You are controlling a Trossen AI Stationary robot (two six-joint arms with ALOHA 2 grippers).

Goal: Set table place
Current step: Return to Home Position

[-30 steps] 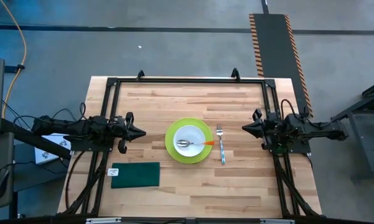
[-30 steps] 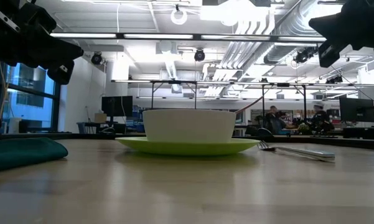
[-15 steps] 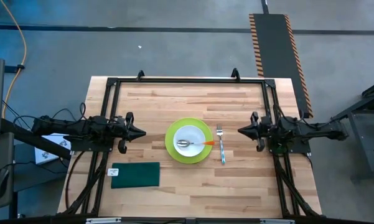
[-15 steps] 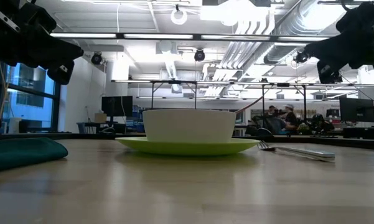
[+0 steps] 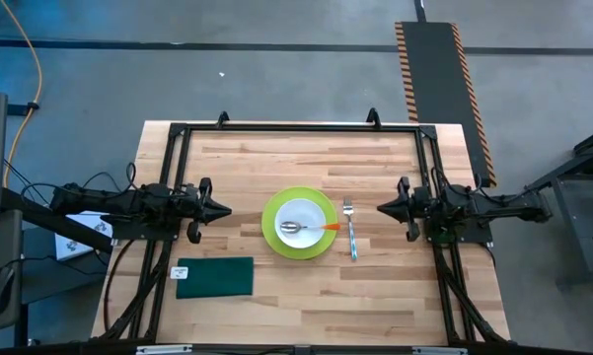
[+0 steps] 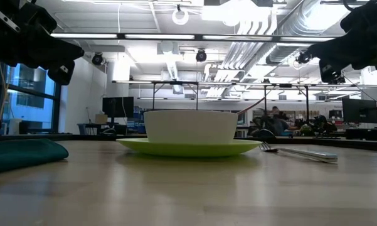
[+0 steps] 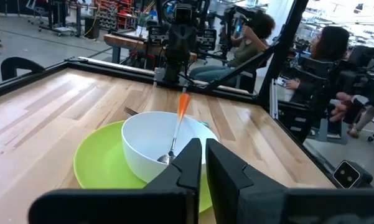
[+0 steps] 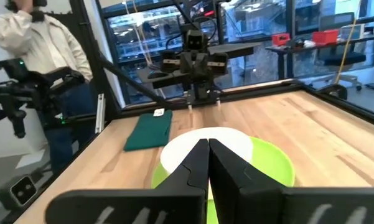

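A white bowl (image 5: 302,225) sits on a lime-green plate (image 5: 272,235) at the middle of the wooden table (image 5: 296,296). A spoon with an orange handle (image 5: 316,228) lies in the bowl. A fork (image 5: 350,232) lies on the table just right of the plate. A dark green cloth (image 5: 215,277) lies flat at the near left. My left gripper (image 5: 227,210) is shut and empty, left of the plate. My right gripper (image 5: 380,207) is shut and empty, right of the fork.
A black metal frame (image 5: 296,127) runs round the table's edges. A small white card (image 5: 182,272) lies at the cloth's left end. People sit in the room beyond the table (image 7: 327,53); one stands at the left (image 8: 43,56).
My right gripper has moved a little toward the plate, to the table's left, and stopped. It has stayed shut. Nothing on the table has moved.
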